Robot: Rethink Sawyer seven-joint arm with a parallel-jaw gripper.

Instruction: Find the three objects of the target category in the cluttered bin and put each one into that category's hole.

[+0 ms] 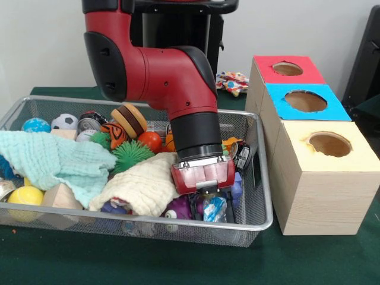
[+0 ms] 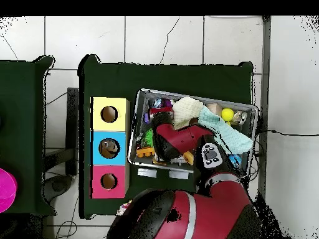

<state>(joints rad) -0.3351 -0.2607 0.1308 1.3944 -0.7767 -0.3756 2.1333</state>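
The tool [image 1: 209, 191] is down inside the cluttered bin [image 1: 266, 178], at its near corner on the side toward the boxes. Below the pink-lit wrist housing, dark parts reach into the toys, and the tool is not clenched shut, but I cannot tell whether it is released or grasping anything in the clutter.

Just beneath and in front of the tool sits something with a bluish, shiny surface [image 1: 215, 209]. It may be one of the clear plastic bottles, though from here it could just as well be another toy. No bottle is plainly recognisable anywhere else in the bin. A cream cloth [image 1: 145, 184] touches the tool's side, and a mint-green cloth [image 1: 56, 160] covers part of the half away from the boxes; either could be hiding bottles.

The blue-topped box's hole [image 1: 305, 101] stands outside the bin, in the middle of the row between the red-topped and yellow-topped boxes on the green desk [image 1: 178, 261]. In the overhead view a brownish shape shows inside that hole, but what it is cannot be made out.

My judgement: the search is under way, no delivery can be confirmed, and all three bottles may be left to find.
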